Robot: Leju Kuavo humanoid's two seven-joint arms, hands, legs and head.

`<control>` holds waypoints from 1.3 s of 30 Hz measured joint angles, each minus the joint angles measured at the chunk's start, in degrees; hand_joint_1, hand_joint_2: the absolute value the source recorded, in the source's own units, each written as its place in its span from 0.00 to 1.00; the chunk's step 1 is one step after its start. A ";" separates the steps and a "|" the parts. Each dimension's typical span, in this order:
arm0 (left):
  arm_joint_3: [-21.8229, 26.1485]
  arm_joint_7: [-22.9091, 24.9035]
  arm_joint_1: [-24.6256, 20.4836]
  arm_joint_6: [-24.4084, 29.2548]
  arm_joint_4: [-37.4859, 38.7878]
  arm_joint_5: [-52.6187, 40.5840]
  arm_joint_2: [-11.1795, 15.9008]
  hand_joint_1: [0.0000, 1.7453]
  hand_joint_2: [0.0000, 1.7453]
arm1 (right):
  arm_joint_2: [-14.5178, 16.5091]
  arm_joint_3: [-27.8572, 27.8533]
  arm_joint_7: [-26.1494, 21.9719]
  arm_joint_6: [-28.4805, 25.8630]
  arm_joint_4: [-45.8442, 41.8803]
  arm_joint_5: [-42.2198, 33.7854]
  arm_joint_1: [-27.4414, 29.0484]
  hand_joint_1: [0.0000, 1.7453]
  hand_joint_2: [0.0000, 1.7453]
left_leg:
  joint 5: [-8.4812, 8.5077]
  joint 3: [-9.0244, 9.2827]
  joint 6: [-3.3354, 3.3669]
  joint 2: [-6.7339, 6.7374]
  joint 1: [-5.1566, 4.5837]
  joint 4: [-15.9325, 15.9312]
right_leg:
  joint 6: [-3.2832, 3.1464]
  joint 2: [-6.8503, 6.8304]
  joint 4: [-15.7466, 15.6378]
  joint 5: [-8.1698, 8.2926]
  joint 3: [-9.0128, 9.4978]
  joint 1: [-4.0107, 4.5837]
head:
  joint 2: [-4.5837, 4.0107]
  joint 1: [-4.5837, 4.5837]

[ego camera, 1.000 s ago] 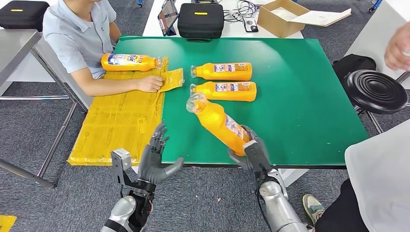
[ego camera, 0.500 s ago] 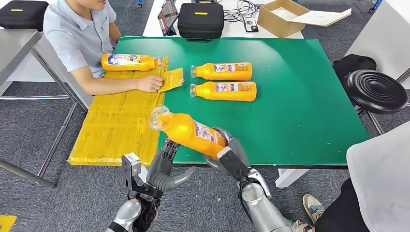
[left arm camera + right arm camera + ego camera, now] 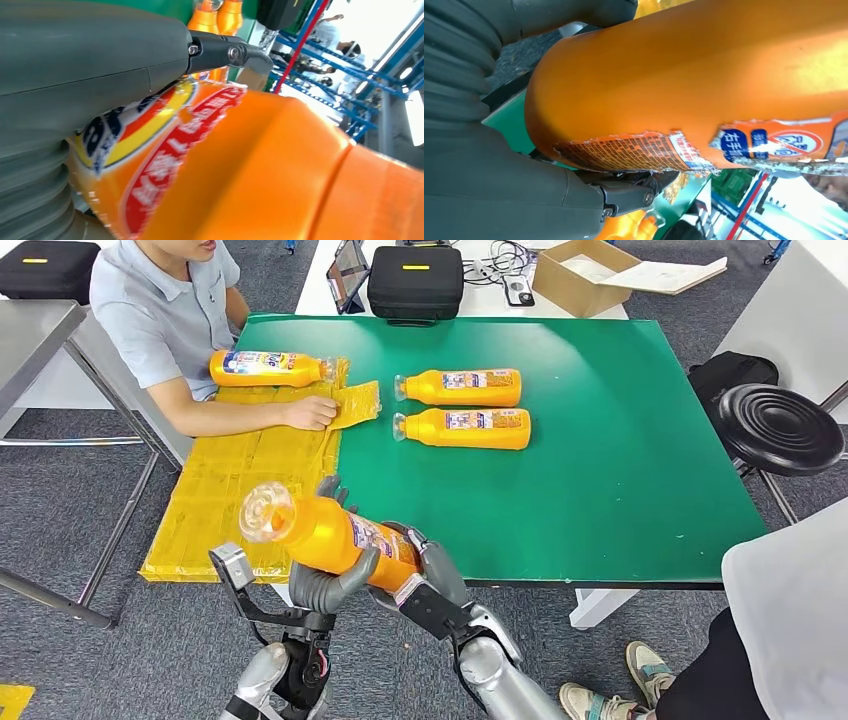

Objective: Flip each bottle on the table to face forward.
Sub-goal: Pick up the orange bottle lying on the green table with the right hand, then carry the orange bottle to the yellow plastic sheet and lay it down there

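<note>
Both hands on one bottle (image 3: 325,535), off the near edge of the surface (image 3: 620,480). Right hand (image 3: 425,575) clamped round its base end; left hand (image 3: 320,580) cupped under the middle, thumb across the front, and I judge it gripping too. Long axis runs tilted along the near edge, cap up and toward my left, base toward my right. Left hand is nearer the neck, so any turn would hinge there. Label side partly covered by my fingers; which face points forward I cannot tell. Two bottles (image 3: 465,408) lie side by side mid-surface, caps left. A fourth (image 3: 268,368) rests at the far left corner by a person's arm (image 3: 240,415).
</note>
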 joint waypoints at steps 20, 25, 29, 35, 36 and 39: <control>0.53 -1.20 -1.20 -5.92 2.05 -0.60 1.13 1.00 1.00 | -1.73 1.43 -0.14 3.72 -1.99 -4.19 -0.23 0.00 0.00 | 0.00 -0.01 0.00 0.00 0.00 0.00 | 0.00 0.00 0.00 0.00 -0.01 0.00 | 0.00 0.01; 0.67 -0.79 -2.66 -3.11 3.45 -2.90 1.71 1.00 1.00 | -2.07 1.17 -0.05 3.88 -3.55 -3.30 0.98 0.00 0.00 | 0.00 -0.03 0.00 -0.02 0.00 0.00 | 0.00 -0.01 0.00 0.00 -0.01 0.00 | 0.00 0.01; 1.06 -0.55 -4.19 -1.25 4.42 -3.71 2.03 1.00 1.00 | -2.51 1.03 0.10 3.45 -5.74 -2.40 2.15 0.00 0.00 | 0.00 -0.05 0.00 -0.03 0.00 0.00 | 0.00 -0.01 0.00 0.00 -0.01 0.00 | 0.00 0.02; 2.86 -2.44 -7.11 5.49 5.56 -7.77 2.23 1.00 1.00 | -3.69 1.07 0.18 0.22 -10.44 -0.53 3.68 0.00 0.00 | 0.01 -0.07 0.01 -0.05 0.00 0.00 | 0.00 -0.02 0.00 0.01 -0.01 0.00 | 0.00 0.02; 3.30 -2.50 -7.47 5.91 5.73 -7.97 2.37 1.00 1.00 | -3.81 1.08 0.09 0.10 -11.11 -0.52 3.77 0.00 0.00 | 0.01 -0.06 0.00 -0.05 0.00 0.00 | 0.00 -0.02 0.00 0.01 -0.02 0.00 | 0.00 0.02; 4.16 -2.47 -7.84 6.39 6.39 -8.41 2.82 1.00 1.00 | -4.04 1.24 -0.13 -1.06 -13.35 -0.76 3.83 0.00 0.00 | 0.02 -0.06 -0.01 -0.05 0.00 0.00 | 0.00 -0.02 0.01 0.01 -0.04 0.01 | 0.00 0.01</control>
